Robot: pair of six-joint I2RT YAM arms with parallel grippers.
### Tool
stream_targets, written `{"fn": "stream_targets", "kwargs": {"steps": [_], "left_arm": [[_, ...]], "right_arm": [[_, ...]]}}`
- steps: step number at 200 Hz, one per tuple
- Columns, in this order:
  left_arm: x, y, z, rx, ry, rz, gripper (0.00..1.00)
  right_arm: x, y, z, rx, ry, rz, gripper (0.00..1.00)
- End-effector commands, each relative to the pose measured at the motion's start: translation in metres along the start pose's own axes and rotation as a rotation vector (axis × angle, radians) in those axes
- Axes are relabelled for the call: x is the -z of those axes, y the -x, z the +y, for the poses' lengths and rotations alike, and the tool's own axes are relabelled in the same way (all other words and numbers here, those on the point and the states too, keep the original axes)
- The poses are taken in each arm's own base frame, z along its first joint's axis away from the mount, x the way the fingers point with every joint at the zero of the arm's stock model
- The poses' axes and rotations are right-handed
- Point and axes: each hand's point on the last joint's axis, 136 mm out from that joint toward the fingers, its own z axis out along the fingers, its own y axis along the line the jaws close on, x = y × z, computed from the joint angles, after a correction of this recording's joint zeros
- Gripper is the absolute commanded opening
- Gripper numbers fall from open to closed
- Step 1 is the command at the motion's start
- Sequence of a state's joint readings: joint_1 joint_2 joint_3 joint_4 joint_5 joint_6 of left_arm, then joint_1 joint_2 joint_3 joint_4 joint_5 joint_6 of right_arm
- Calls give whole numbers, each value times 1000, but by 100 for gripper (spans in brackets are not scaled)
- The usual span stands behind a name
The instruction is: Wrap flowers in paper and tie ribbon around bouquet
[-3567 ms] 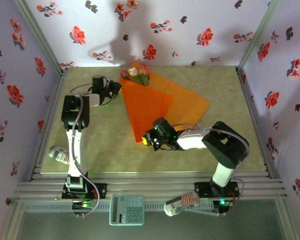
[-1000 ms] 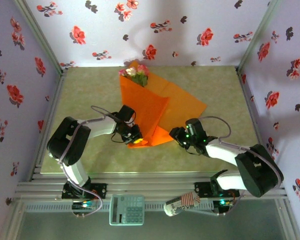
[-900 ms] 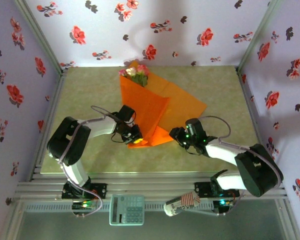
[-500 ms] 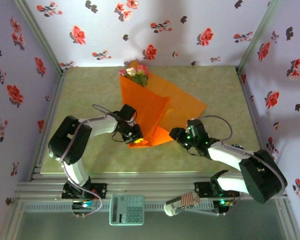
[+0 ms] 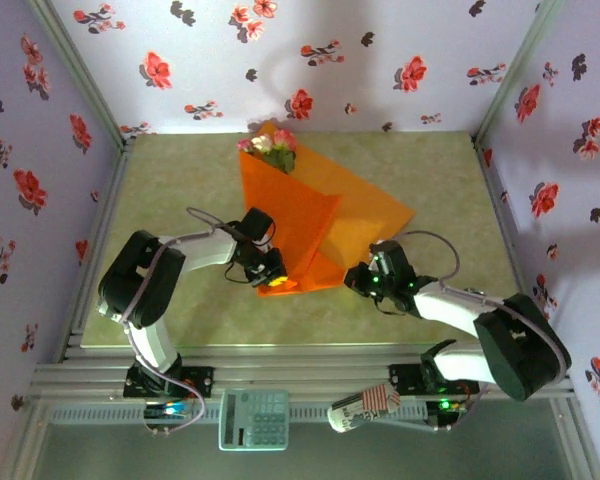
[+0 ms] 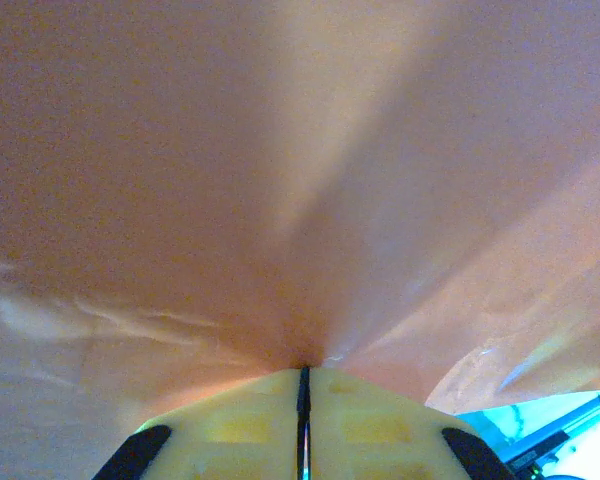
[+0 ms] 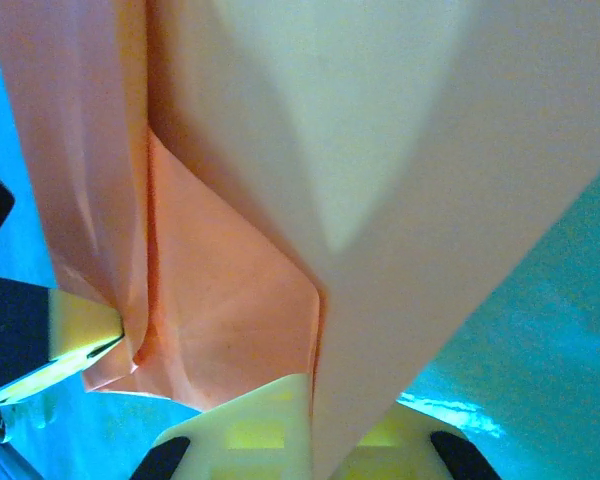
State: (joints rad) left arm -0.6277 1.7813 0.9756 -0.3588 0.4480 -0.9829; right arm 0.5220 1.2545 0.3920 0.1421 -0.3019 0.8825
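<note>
Left hand (image 5: 271,275) is pressed together on the near tip of the paper (image 5: 305,210), and the right hand (image 5: 361,280) pinches its loose right edge. Wrapping looks to be the step in hand, about halfway through, with tying yet to come. Next, the right flap wants drawing across the folded left side, tip held firm. Thin, creased and bright orange, the sheet lies mid-worktop (image 5: 180,180), with the flowers (image 5: 272,146) at its far end.

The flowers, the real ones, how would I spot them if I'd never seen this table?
Look at the green table, then the big orange paper on it. At the paper's far tip sit the flowers: small pink and cream roses, not the flat red wallpaper prints.
</note>
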Motion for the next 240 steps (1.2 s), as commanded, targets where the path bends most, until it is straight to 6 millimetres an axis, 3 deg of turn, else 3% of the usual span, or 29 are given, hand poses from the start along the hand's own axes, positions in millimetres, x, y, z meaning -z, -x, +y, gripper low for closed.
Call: {"fn": "stream_targets", "kwargs": {"steps": [1, 41, 80, 138, 188, 240], "left_arm": [[-14, -13, 28, 2, 113, 44, 9], [-14, -13, 23, -18, 107, 41, 9], [-14, -11, 21, -25, 93, 21, 9], [-10, -8, 7, -47, 68, 0, 11], [14, -11, -15, -61, -11, -52, 12], [-9, -14, -33, -12, -80, -8, 10]], "right_arm": [[13, 13, 9, 75, -38, -43, 0], [24, 13, 37, 193, -43, -29, 0], [22, 3, 56, 327, -85, 17, 0], [22, 9, 99, 530, -108, 11, 0], [19, 9, 102, 546, -132, 24, 0], [23, 7, 105, 552, -125, 37, 0]]}}
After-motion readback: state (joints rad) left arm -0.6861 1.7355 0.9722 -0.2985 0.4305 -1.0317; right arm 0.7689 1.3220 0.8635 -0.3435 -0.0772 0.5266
